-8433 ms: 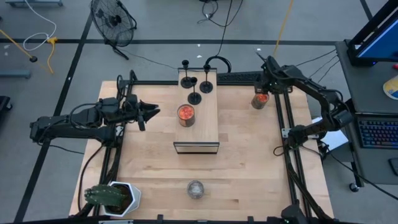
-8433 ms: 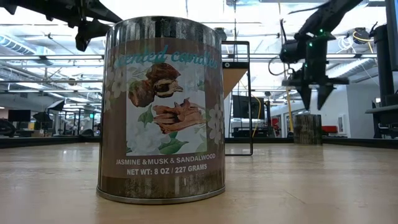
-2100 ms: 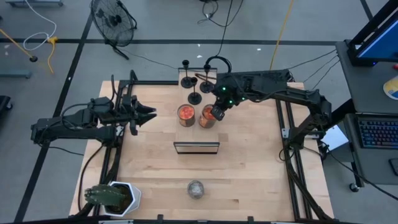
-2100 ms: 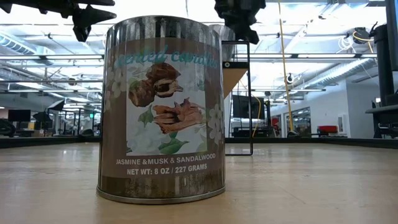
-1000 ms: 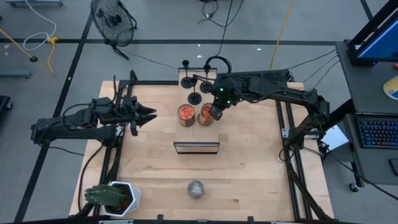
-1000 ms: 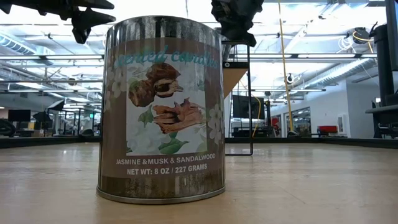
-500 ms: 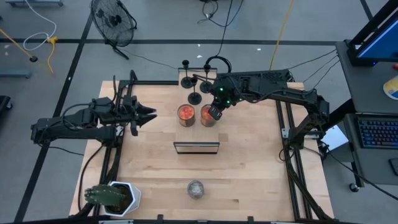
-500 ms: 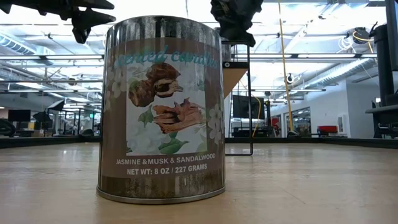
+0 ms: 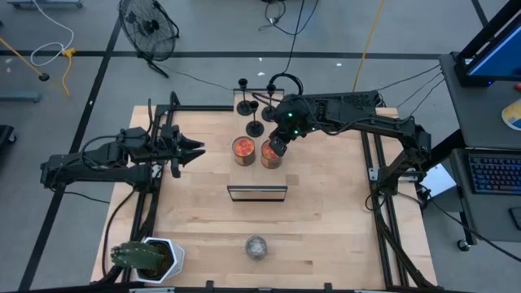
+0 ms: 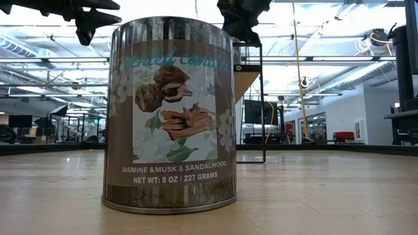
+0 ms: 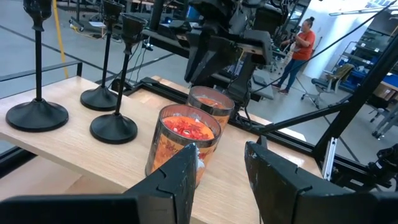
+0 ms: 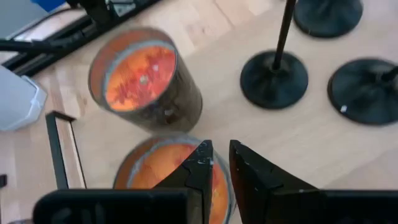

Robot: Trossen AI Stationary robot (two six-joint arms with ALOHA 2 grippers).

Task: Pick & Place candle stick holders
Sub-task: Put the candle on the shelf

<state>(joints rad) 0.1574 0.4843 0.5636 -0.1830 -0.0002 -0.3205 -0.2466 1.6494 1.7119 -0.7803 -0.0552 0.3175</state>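
Here, three candle stick holders (image 9: pixel 254 110) upright, stems vertical

The table (image 9: pixel 326 212) is seen whole from straight overhead; from table height, a tin (image 10: pixel 170 114) looms close. Two jars (image 11: pixel 183 146) are shared by both wrist views.

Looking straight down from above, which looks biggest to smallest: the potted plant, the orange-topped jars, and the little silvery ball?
1. Potted plant, clearly largest.
2. The two orange-topped jars, which look alike.
3. Silvery ball, only slightly smaller than a jar top.
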